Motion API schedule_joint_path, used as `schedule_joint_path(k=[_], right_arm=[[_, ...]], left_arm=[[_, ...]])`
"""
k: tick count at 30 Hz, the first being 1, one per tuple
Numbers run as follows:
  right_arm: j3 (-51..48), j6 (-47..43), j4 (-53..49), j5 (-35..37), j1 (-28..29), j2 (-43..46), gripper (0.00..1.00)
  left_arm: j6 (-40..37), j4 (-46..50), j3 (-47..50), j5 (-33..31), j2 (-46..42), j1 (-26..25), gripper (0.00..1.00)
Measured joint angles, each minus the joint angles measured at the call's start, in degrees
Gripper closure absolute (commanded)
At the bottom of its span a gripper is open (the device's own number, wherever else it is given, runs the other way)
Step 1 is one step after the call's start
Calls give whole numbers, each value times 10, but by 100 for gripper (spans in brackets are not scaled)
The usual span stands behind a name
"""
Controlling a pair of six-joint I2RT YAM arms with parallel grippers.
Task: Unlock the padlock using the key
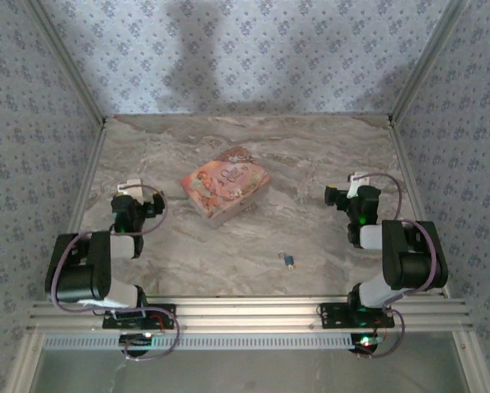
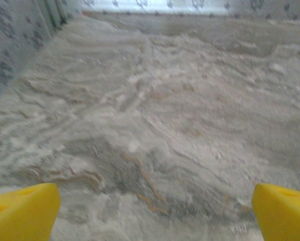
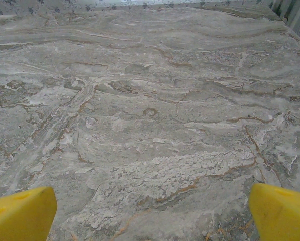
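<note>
The padlock (image 1: 290,262) is a tiny dark-blue speck on the marble table (image 1: 310,164), near the front edge and right of centre. A thin, pale bit is at its left side; it is too small to tell whether that is the key. My left gripper (image 1: 129,185) hovers at the table's left side, far from the padlock, and my right gripper (image 1: 353,182) at the right side, behind the padlock. In the left wrist view my left gripper (image 2: 155,213) is open, its yellow fingertips (image 2: 22,211) wide apart over bare marble. My right gripper (image 3: 152,213) is open too, with yellow fingertips (image 3: 283,211) and nothing between them.
A pink-orange illustrated flat box (image 1: 225,184) lies at an angle in the middle of the table, between the two arms. Patterned walls (image 1: 32,123) with metal frame posts (image 1: 73,74) close in the table on three sides.
</note>
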State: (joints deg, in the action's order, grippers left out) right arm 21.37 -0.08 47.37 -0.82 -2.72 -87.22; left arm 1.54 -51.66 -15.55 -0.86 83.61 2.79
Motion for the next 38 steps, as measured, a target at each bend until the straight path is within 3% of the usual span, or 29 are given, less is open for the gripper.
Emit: schedule_joint_path(k=[9,17,38], right_arm=[[0,0,0,0,0,0,0],[0,0,0,0,0,0,0],[0,-3,0,0,2,0,0]], left_arm=[[0,-102,35,29,31,0,2],[0,5,-78,27,39,-1,2],[0,54,-81,15,39,-3,2]])
